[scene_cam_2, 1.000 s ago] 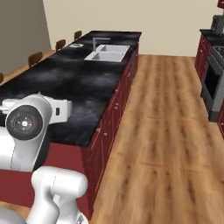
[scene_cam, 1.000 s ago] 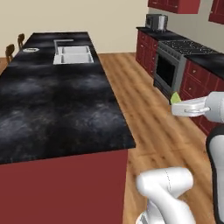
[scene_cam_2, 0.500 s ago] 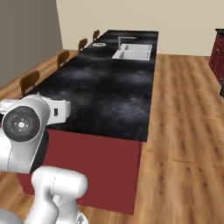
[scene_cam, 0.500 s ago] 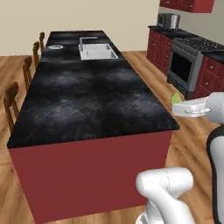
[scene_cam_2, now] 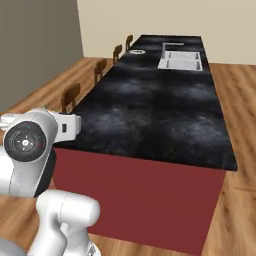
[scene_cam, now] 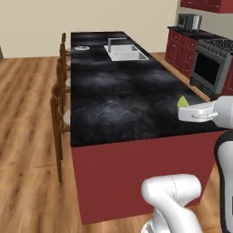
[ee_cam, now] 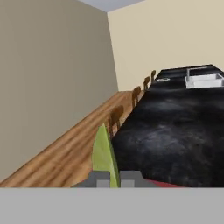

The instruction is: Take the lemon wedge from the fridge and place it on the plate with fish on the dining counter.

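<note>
One wedge (ee_cam: pixel 105 153) sat pinched in my gripper (ee_cam: pixel 114 177), my jaws drawn narrow around its lower end so that its yellow-green point stood up beyond my fingertips (ee_cam: pixel 101 176). In the left base view the wedge (scene_cam: pixel 182 102) showed as a small green tip just past my gripper (scene_cam: pixel 183 112), which hung level at the near end of the worktop (scene_cam: pixel 118 91), over its right corner.

Ahead of my gripper the black marbled worktop (ee_cam: pixel 175 127) ran away long and straight on its red base (scene_cam: pixel 136 177). Far beyond my gripper, at the other end, lay the sink (scene_cam: pixel 125 51) with its faucet (scene_cam: pixel 113 41), and just beside the sink, toward the chair side, stood the plate (scene_cam: pixel 82 47); it was too small for me to tell what lay on it. The same plate (scene_cam_2: pixel 137 51) and sink (scene_cam_2: pixel 181 60) showed in the right base view, well apart from my gripper.

Off to the left of my gripper a row of wooden chairs (scene_cam: pixel 61 91) stood along the worktop's long edge, over a wooden floor (scene_cam: pixel 27 127). To the right, across the aisle, were the stove (scene_cam: pixel 210 63), red cabinets (scene_cam: pixel 182 52) and a microwave (scene_cam: pixel 189 21).
</note>
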{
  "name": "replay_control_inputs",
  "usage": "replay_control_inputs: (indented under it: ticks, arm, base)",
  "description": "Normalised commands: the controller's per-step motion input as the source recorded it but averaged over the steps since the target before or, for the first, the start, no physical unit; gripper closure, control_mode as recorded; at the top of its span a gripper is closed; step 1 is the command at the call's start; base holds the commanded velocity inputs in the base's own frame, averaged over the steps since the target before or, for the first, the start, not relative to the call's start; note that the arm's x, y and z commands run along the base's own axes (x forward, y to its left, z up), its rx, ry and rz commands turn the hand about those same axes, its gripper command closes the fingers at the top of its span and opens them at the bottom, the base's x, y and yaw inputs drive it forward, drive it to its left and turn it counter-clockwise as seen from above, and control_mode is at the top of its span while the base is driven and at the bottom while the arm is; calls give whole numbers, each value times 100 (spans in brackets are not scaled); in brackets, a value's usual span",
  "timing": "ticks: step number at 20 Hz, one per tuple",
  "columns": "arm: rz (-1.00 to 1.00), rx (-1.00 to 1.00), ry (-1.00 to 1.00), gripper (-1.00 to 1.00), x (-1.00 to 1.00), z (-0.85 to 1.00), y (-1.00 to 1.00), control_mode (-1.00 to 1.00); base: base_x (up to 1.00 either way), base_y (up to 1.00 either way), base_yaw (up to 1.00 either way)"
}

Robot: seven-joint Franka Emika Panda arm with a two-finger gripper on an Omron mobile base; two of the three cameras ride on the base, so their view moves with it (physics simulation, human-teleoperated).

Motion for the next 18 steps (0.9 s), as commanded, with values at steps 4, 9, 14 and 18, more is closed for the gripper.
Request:
replay_control_inputs:
  ticks: [4, 9, 14, 18]
  arm:
    - [0, 0, 0, 100, 0, 0, 0, 100]
    - [0, 0, 0, 100, 0, 0, 0, 100]
    - [0, 0, 0, 100, 0, 0, 0, 100]
    - [0, 0, 0, 100, 0, 0, 0, 100]
  base:
    - [6, 100, 0]
    - [17, 100, 0]
    - [58, 100, -4]
    - [98, 100, -16]
